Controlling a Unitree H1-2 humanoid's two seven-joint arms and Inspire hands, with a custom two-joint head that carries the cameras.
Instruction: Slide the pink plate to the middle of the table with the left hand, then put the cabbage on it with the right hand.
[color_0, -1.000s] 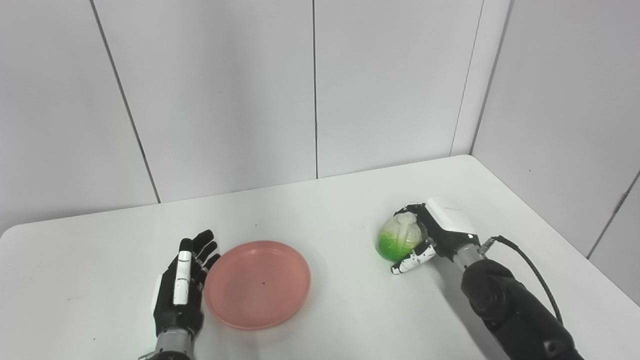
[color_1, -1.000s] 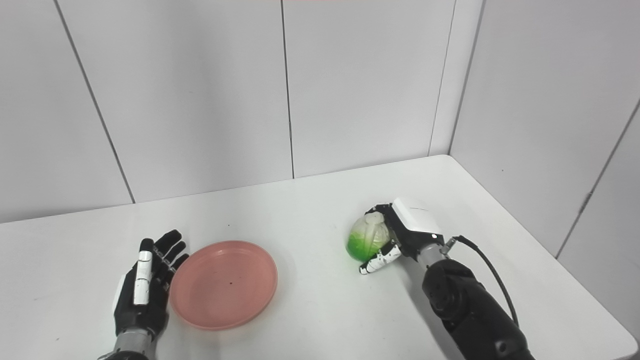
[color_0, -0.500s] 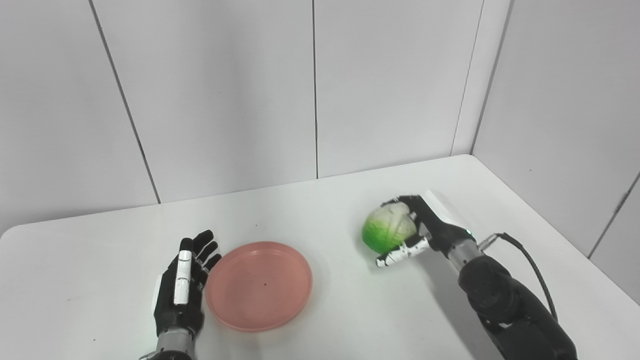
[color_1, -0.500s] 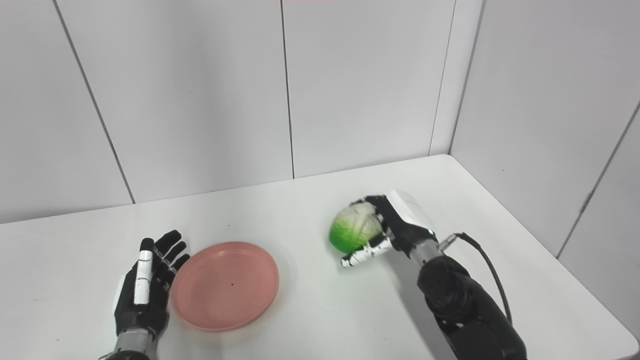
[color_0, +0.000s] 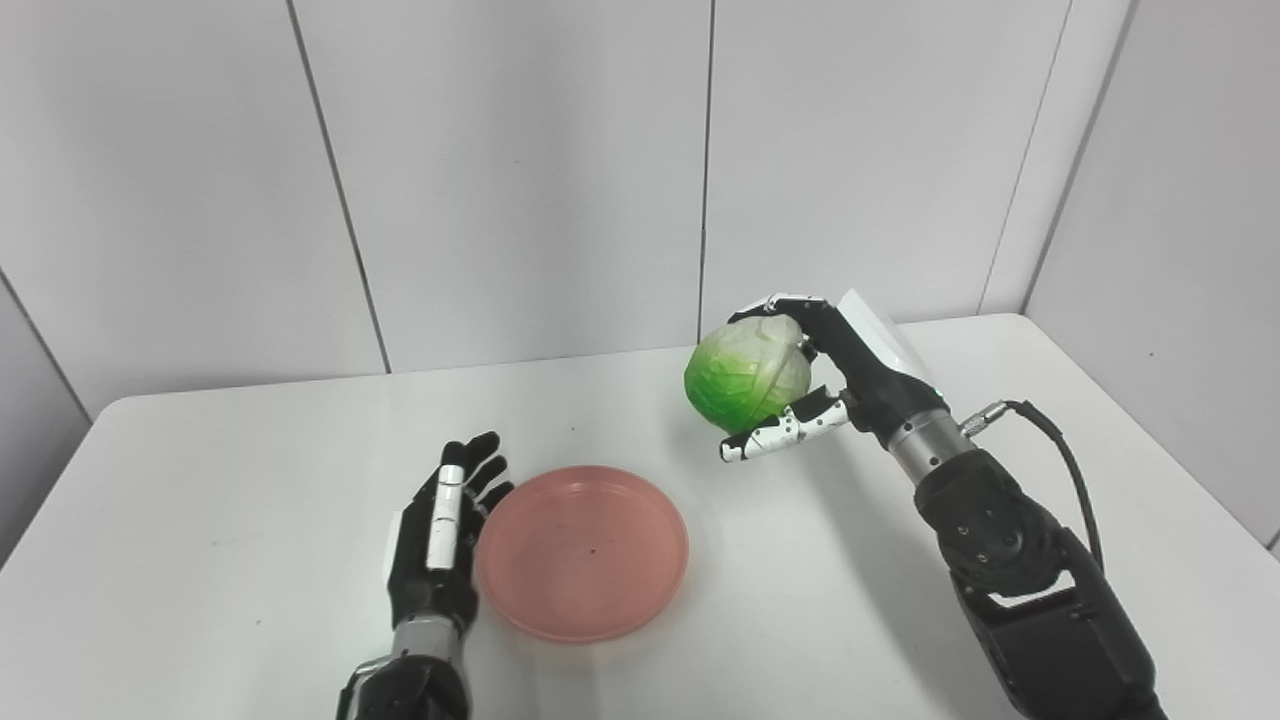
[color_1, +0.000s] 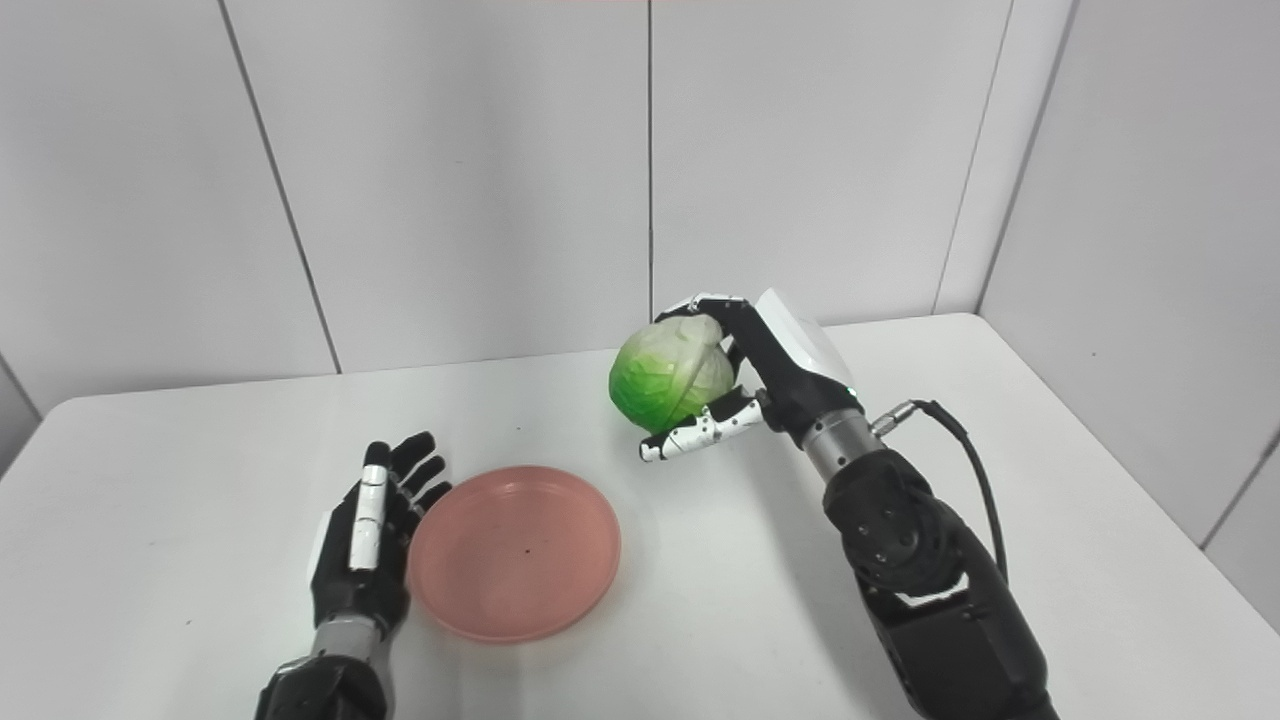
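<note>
The pink plate lies flat on the white table, a little left of centre and near the front. My left hand is open, fingers straight, resting against the plate's left rim. My right hand is shut on the green and white cabbage, holding it in the air above the table, up and to the right of the plate. The cabbage is not over the plate.
The white table's right edge runs close to the side wall. Grey wall panels stand right behind the table's far edge. A black cable loops off my right forearm.
My right hand has lifted the cabbage off the table and carried it up and left toward the plate. The camera has shifted. The left hand and plate have stayed in place.
</note>
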